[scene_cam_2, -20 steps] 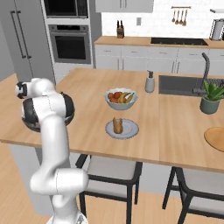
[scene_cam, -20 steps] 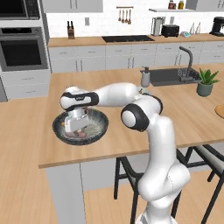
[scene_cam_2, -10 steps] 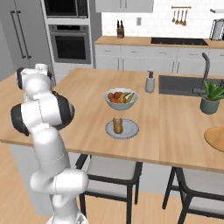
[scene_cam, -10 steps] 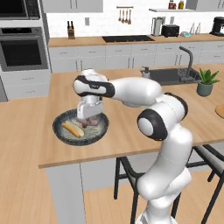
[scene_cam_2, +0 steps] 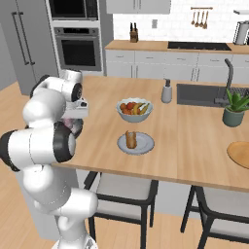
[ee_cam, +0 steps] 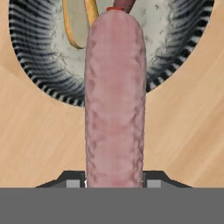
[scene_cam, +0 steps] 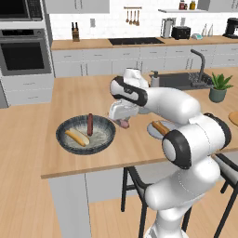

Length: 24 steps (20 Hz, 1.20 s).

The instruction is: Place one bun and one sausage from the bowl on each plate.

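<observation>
Up and out of the bowl [scene_cam: 65, 126] swings the arm since a moment ago, and now the jaws pinch the pale pink sausage [ee_cam: 114, 100] above the island [scene_cam: 56, 158], just past the bowl's rim. Behind them a bun [scene_cam: 77, 137] and the dark sausage [scene_cam: 89, 124] lie in the bowl; ahead, the grey-blue plate [scene_cam: 155, 132] carries a bun.

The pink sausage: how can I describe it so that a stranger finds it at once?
Find the wooden island and the dark bowl on it. Just right of that bowl, the white arm's tool holds the pink sausage above the wood. It is paler than the dark red sausage in the bowl.
</observation>
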Available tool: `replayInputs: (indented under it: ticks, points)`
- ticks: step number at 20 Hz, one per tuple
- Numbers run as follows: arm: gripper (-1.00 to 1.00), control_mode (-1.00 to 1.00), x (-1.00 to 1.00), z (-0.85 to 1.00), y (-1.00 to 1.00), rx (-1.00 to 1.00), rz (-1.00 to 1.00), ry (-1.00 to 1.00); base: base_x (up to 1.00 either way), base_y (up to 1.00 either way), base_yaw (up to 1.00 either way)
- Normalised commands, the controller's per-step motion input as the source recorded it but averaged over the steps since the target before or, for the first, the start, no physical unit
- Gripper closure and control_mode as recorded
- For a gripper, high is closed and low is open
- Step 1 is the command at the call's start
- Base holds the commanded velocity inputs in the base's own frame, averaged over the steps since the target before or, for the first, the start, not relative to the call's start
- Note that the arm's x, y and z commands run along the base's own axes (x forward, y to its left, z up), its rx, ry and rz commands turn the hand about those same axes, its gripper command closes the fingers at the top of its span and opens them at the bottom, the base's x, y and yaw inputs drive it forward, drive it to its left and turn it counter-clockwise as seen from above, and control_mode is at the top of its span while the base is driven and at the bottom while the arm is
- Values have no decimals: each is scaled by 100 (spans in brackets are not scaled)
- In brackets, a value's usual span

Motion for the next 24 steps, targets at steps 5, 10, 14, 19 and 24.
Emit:
replayInputs:
  ticks: [5,10,14,19,24]
  points:
    - [100,-100,33,11,-100,11,-26,-6,0,0,0]
    - [100,-100,54,4,-100,13,-22,-3,0,0,0]
    - [100,-100,35,-9,-100,7,-21,0,0,0,0]
    - [100,-100,0,-68,-73,-10,-19,-11,0,0,0]
    - [100,-100,5,-45,-40,-23,-20,-11,0,0,0]
